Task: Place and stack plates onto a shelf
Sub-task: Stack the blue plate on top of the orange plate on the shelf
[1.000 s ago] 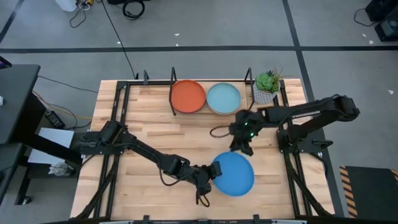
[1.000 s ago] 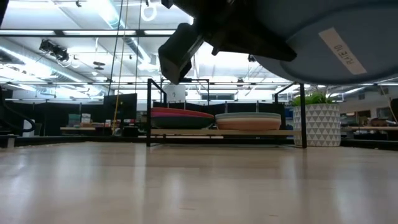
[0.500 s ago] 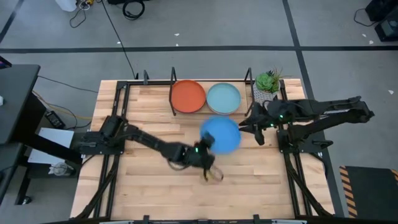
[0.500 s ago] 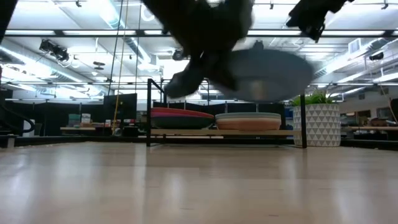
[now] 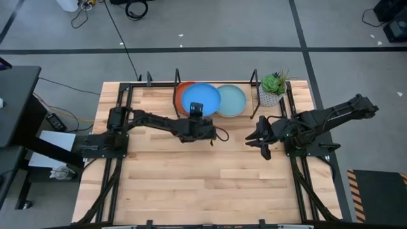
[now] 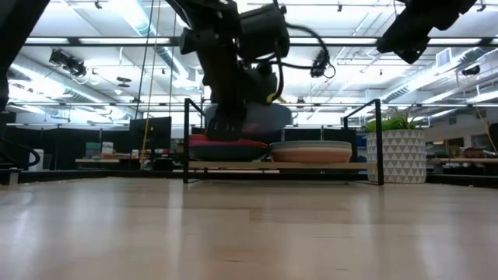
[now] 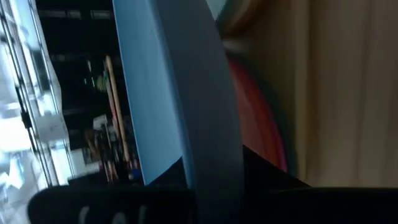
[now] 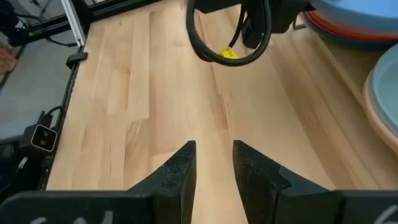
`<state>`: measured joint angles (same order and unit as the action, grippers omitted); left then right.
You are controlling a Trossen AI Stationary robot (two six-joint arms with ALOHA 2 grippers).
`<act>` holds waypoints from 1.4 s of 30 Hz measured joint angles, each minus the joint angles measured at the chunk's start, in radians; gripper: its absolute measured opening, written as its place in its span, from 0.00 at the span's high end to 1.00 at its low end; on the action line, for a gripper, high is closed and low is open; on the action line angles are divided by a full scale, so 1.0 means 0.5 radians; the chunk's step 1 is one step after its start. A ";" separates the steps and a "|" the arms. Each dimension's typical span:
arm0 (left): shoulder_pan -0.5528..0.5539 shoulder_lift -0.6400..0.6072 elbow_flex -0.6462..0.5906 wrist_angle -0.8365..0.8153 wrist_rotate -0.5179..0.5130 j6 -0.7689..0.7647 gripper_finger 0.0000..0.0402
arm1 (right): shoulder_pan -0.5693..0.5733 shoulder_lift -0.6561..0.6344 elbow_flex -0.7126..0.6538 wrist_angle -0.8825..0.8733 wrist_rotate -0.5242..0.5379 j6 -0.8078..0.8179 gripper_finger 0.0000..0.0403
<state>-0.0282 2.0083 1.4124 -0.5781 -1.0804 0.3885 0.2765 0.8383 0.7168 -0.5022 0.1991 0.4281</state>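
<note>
My left gripper (image 5: 197, 117) is shut on the bright blue plate (image 5: 201, 99) and holds it over the orange plate (image 5: 180, 97), which tops the left stack (image 6: 227, 145) on the black rod shelf (image 5: 176, 81). In the low view the blue plate (image 6: 250, 121) sits just above that stack; whether they touch I cannot tell. The pale teal plate (image 5: 233, 100) tops the right stack (image 6: 311, 150). My right gripper (image 5: 261, 137) is open and hangs over bare table to the right, near the shelf's right post. My left gripper pinches the blue plate's near rim (image 7: 208, 146) between its two fingers (image 7: 267, 177), coming from the table's near side. The plate reaches out from the fingers toward the far edge, roughly level, over the orange plate (image 7: 258, 118).
A small green plant in a white patterned pot (image 5: 273, 89) stands at the shelf's right end. A black cable loop with a yellow tag (image 8: 227, 53) hangs from the left arm. Bare wood (image 5: 203, 178) spreads across the near half of the table.
My left gripper has carried the blue plate from above the table's near right part toward the far edge and leftward, and now holds it just over the orange stack. My right gripper has drawn back from the plate's far rim toward the table's right.
</note>
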 joint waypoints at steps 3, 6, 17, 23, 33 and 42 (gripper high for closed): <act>0.025 0.000 0.000 -0.074 -0.008 -0.042 0.86 | 0.015 0.001 -0.001 0.012 0.027 -0.009 0.72; 0.029 0.000 0.000 -0.123 -0.003 -0.085 0.86 | 0.021 0.001 -0.001 0.024 0.042 -0.029 0.72; 0.101 0.002 0.116 -0.433 0.197 -0.529 0.65 | 0.022 0.015 -0.002 0.063 0.042 -0.052 0.72; 0.145 0.002 0.353 -0.697 0.467 -0.774 0.54 | 0.022 0.015 -0.002 0.076 0.041 -0.070 0.72; 0.078 0.006 0.556 -0.813 0.806 -0.845 0.56 | 0.023 0.015 -0.002 0.075 0.034 -0.077 0.72; 0.159 0.015 0.395 -0.854 0.561 -0.847 0.57 | 0.046 0.015 -0.002 0.074 0.061 -0.078 0.72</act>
<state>0.0511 2.0159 1.6101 -1.0051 -0.7998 -0.0351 0.2996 0.8459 0.7158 -0.4655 0.2298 0.3893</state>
